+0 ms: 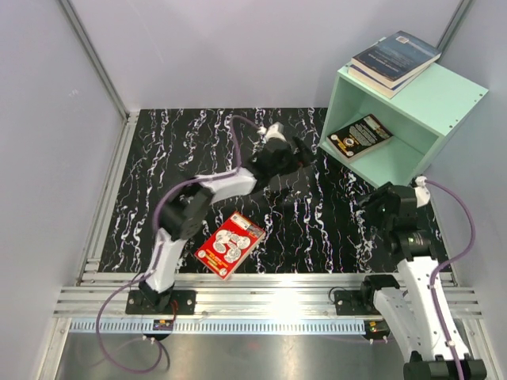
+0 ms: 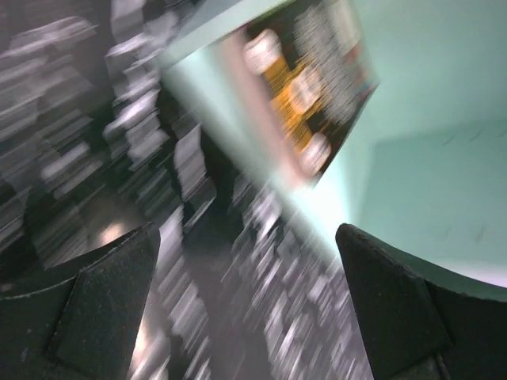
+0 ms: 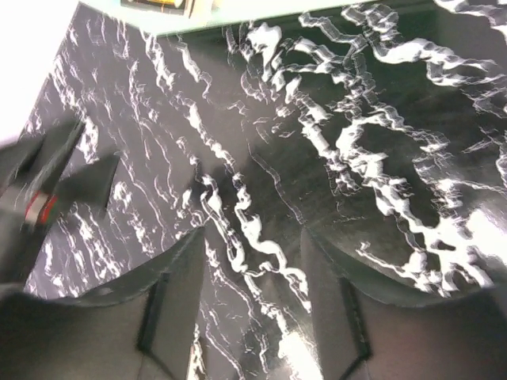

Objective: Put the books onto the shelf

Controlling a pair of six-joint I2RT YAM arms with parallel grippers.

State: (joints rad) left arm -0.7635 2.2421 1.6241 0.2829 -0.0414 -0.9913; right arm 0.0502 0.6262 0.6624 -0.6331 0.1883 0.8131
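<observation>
red book lies flat on the surface, well apart from the shelf, off to its lower left in the top view. thin paperback, so probably light, floppy if taken by one corner, and the glossy cover is likely slippery. it lies flush, with no lip to get under. best guess is to pinch across a short edge or the spine side, maybe after nudging it so one edge lifts.

black book with the gold emblem is inside the shelf, lying on its floor near the open face. a stack of blue books sits on top of the shelf.

count:
- one red book
- one black book
- at least two blue books, exact number hard to tell
- one shelf

left end effector is just in front of the shelf's open face, jaws spread wide and empty. right end effector is near the shelf's front lower corner, jaws partly apart over bare surface, holding nothing. both wrist views are blurred.
</observation>
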